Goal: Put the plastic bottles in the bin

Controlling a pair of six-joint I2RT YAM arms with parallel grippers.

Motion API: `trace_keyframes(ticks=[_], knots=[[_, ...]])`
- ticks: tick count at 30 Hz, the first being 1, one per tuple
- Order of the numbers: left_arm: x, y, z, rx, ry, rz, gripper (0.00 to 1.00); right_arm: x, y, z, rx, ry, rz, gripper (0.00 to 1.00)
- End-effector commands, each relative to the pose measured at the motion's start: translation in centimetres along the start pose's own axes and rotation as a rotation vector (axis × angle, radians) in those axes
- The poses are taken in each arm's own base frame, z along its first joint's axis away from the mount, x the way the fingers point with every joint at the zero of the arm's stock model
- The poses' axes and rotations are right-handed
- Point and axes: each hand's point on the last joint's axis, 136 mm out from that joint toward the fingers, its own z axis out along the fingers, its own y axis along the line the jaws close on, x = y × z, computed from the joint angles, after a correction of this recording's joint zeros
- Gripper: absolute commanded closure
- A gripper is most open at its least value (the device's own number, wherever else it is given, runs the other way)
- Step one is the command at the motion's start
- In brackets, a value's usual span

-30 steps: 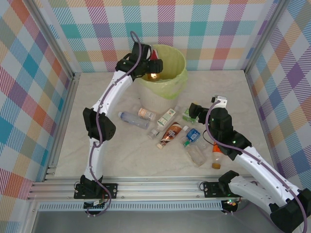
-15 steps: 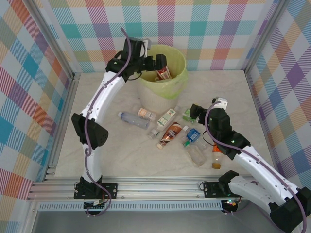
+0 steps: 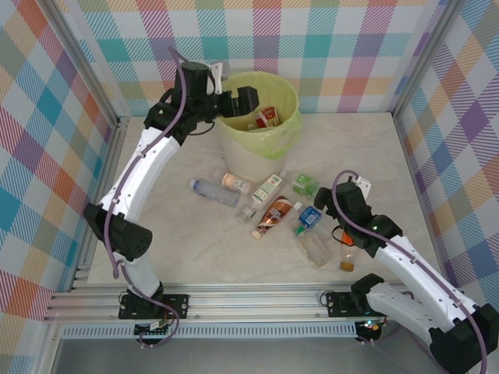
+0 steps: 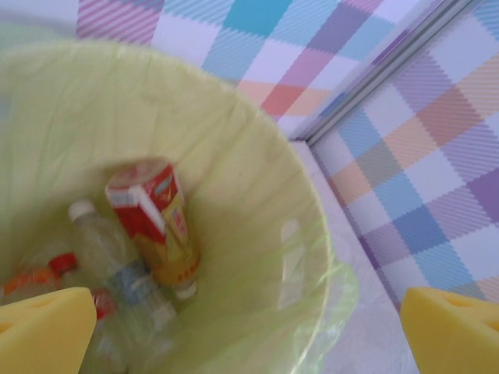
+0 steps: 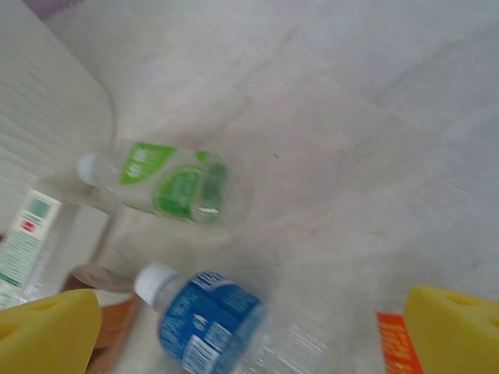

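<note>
Left gripper (image 3: 243,100) is positioned over the rim of the bin (image 3: 287,125), jaws spread wide, nothing gripped. A red-labelled bottle (image 4: 152,226) is seen inside the bin, long axis steeply leaned, base up, cap end down. Right gripper (image 5: 251,331) is hung low over the table (image 3: 195,249), jaws wide apart, empty. A blue-labelled bottle (image 5: 207,315) is laid flat under it, cap pointed up-left in the wrist view; a green-labelled bottle (image 5: 168,183) is laid flat just beyond, cap to the left

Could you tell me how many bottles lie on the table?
9 visible. Far row, left to right: clear bottle, tan bottle, white-green bottle, green bottle. Nearer row: small bottle, brown bottle, blue bottle, crumpled bottle, orange bottle beside the right arm. More may be hidden.
</note>
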Motion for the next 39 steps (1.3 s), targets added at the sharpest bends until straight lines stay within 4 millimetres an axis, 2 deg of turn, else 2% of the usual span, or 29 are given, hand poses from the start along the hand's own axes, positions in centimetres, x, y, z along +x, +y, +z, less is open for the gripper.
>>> trace_keyframes(ticks=[1, 4, 8, 14, 18, 21, 26, 32, 39], knots=[[-0.7, -1.0, -2.4, 0.034, -0.115, -0.012, 0.00, 2.3, -2.3, -0.8, 0.055, 0.142, 0.031, 0.00], [-1.0, -1.0, -4.2, 0.044, -0.190, -0.027, 0.00, 3.1, -3.8, -0.6, 0.067, 0.212, 0.089, 0.00], [-0.1, -0.4, -5.6, 0.018, -0.200, -0.039, 0.00, 3.5, -6.6, -0.3, 0.186, 0.248, 0.122, 0.01], [1.7, 0.5, -7.9, 0.006, -0.228, -0.051, 0.00, 4.8, -8.0, 0.6, 0.252, 0.311, 0.139, 0.01], [2.4, 2.1, -10.3, -0.075, -0.278, -0.038, 0.00, 5.3, -9.0, 1.0, 0.282, 0.317, 0.159, 0.05], [3.0, 4.2, -12.3, -0.185, -0.324, -0.033, 0.00, 6.1, -9.8, 1.4, 0.301, 0.340, 0.182, 0.08], [4.2, 6.8, -15.4, -0.308, -0.394, -0.014, 0.00, 6.9, -10.0, 2.0, 0.294, 0.350, 0.200, 0.09], [7.0, 10.5, -18.2, -0.472, -0.424, -0.039, 0.00, 8.1, -9.4, 3.0, 0.260, 0.391, 0.221, 0.10], [8.7, 12.9, -20.4, -0.553, -0.475, -0.093, 0.00, 9.1, -9.7, 4.2, 0.286, 0.408, 0.276, 0.13]])
